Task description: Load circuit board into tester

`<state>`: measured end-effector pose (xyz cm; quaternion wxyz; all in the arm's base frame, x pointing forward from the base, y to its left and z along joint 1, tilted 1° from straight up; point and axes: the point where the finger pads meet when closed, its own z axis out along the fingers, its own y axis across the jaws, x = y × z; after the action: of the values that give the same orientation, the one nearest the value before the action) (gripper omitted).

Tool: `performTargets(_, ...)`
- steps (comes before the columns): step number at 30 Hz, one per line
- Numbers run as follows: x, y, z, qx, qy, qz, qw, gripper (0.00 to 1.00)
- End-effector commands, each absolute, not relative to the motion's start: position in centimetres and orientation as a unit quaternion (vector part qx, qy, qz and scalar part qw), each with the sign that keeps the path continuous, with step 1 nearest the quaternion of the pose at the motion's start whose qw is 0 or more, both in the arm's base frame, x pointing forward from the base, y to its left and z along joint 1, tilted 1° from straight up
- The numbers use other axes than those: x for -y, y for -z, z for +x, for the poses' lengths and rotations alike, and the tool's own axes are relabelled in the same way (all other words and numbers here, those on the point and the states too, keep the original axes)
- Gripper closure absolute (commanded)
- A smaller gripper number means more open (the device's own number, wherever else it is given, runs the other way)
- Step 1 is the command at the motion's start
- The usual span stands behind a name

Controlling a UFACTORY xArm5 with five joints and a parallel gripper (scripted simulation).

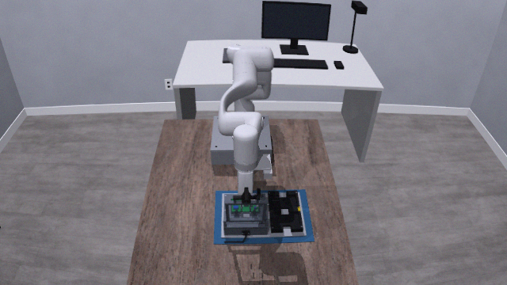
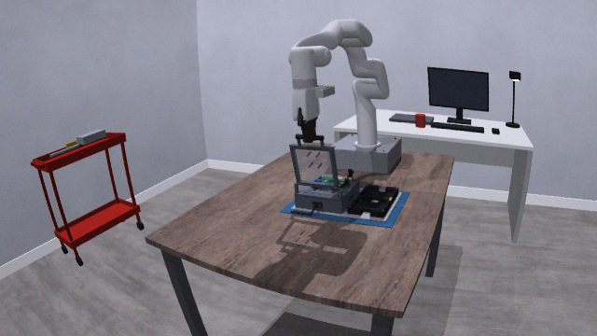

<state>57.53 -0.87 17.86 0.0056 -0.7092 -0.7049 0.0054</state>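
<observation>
The grey tester (image 1: 245, 222) (image 2: 326, 196) stands on the left half of a blue mat. The green circuit board (image 1: 246, 209) (image 2: 330, 180) lies inside the tester, under the raised lid. The lid (image 2: 312, 163) is a dark frame with a clear pane, and it stands nearly upright. My gripper (image 2: 309, 137) (image 1: 247, 196) points straight down and is shut on the handle at the lid's top edge. The black tray (image 1: 285, 211) (image 2: 375, 200) sits to the right of the tester and holds no board. The pins, the connector's direction and the lone post are too small to tell.
The arm's grey base (image 2: 368, 156) stands on the wooden table behind the mat. A white desk (image 2: 434, 131) with a monitor, keyboard, lamp and red cup is behind the table. A red cart (image 2: 84, 187) stands at the left wall.
</observation>
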Motion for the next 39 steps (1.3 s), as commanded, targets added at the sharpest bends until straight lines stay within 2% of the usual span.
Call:
performTargets(1,0.9,-18.1,57.3,0.705,-0.004,-0.709,0.004,1.0)
performTargets(39,0.8,-18.5,54.2,0.705,-0.004,-0.709,0.004,1.0)
